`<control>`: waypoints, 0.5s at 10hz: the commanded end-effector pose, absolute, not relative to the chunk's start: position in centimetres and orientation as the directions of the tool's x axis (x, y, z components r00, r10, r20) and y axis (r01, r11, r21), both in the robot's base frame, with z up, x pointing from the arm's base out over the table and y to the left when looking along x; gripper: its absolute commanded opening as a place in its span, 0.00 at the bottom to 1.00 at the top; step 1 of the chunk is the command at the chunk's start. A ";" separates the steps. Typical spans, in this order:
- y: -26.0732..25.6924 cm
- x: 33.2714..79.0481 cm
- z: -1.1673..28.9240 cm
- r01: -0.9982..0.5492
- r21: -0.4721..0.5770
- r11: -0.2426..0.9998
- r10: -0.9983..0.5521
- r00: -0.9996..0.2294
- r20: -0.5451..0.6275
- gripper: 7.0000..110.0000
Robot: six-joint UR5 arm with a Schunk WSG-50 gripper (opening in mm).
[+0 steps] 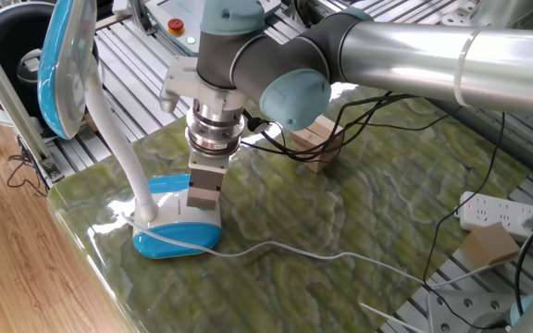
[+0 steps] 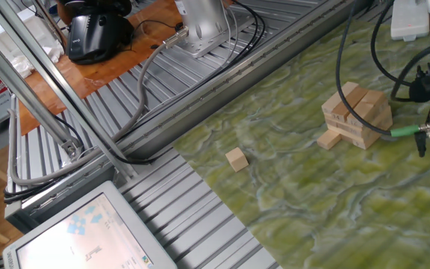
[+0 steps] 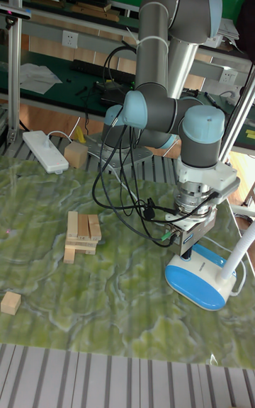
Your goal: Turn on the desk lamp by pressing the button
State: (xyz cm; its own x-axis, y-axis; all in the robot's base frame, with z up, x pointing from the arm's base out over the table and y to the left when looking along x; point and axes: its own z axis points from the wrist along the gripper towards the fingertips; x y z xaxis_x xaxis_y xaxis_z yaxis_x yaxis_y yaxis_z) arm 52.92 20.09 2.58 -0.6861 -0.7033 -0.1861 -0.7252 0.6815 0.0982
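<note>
The desk lamp (image 1: 169,217) is standing near the left edge of the green marbled worktop (image 1: 359,222), its blue-rimmed head raised at far left. The gripper (image 1: 204,196) is pointing straight down over the lamp's base, hiding the button; its fingers are nearly closed. A stack of wooden blocks (image 1: 317,143) is lying behind the arm.

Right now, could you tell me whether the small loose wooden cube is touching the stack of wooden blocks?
No, the cube lies alone on the green mat, apart from the block stack.
</note>
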 end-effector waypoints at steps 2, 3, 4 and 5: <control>19.9 52.8 2.4 -0.717 0.102 0.689 -0.695 -0.694 -0.189 0.00; 20.0 52.8 2.4 -0.717 0.103 0.689 -0.694 -0.694 -0.190 0.00; 20.1 52.8 2.3 -0.717 0.103 0.689 -0.694 -0.694 -0.190 0.00; 20.1 52.8 2.3 -0.718 0.103 0.688 -0.695 -0.693 -0.190 0.00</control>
State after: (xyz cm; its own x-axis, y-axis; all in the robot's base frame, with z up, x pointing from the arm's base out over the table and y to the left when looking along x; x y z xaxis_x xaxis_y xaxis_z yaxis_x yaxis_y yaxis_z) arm 52.74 19.96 2.28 -0.6877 -0.7024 -0.1836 -0.7236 0.6835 0.0958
